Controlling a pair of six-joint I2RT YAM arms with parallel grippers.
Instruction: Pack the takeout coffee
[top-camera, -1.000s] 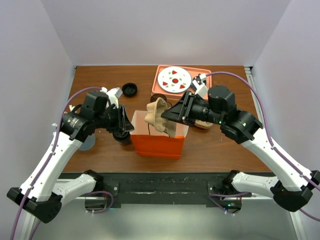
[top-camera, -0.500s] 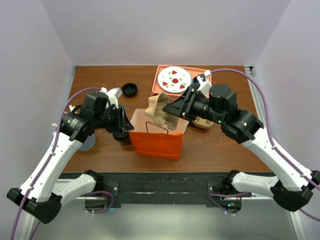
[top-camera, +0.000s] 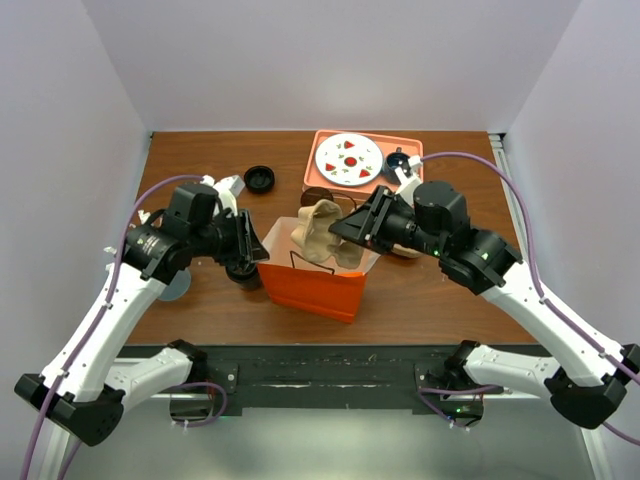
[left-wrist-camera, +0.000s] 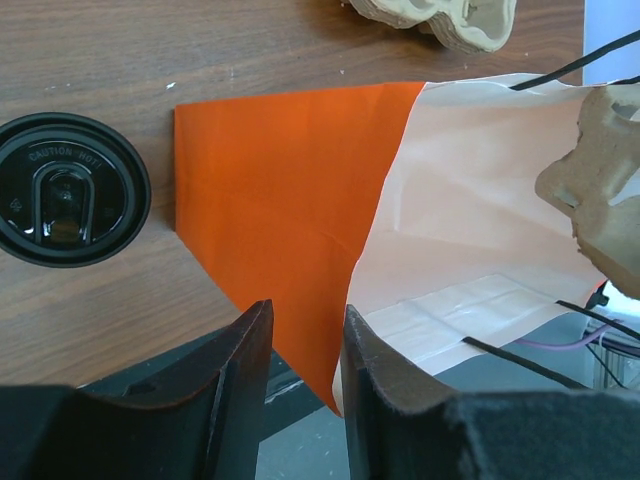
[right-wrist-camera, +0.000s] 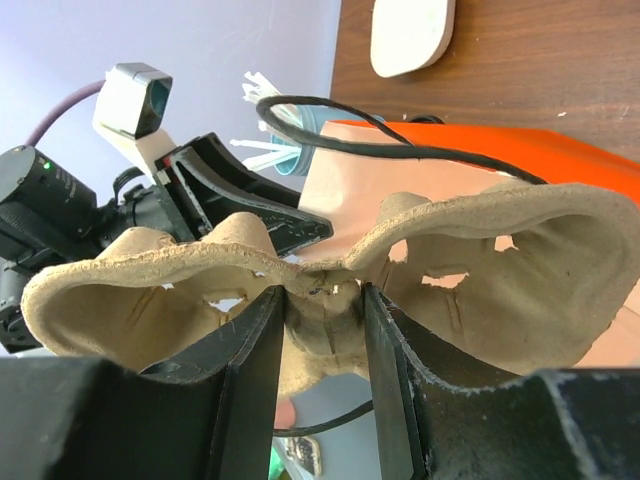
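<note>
The takeout coffee (top-camera: 243, 276), a dark cup with a round black lid (left-wrist-camera: 70, 190), stands on the table left of the orange paper bag (top-camera: 315, 285), partly under my left gripper. My left gripper (top-camera: 256, 252) is part open at the bag's left wall (left-wrist-camera: 290, 230), its fingers a narrow gap apart (left-wrist-camera: 305, 320). My right gripper (top-camera: 342, 230) is shut on the middle ridge of a tan cardboard cup carrier (right-wrist-camera: 330, 270) and holds it in the bag's open mouth (top-camera: 320, 232).
A flat black disc (top-camera: 259, 178) lies at the back left. A salmon tray (top-camera: 385, 138) holds a patterned plate (top-camera: 349, 157) and a blue mug (top-camera: 398, 160). A second carrier (left-wrist-camera: 440, 15) lies under the right arm. A cup of straws (right-wrist-camera: 275, 150) stands far left.
My right gripper has tilted the carrier and lowered it a little into the bag's mouth. The bag has twisted slightly. My left arm has not moved.
</note>
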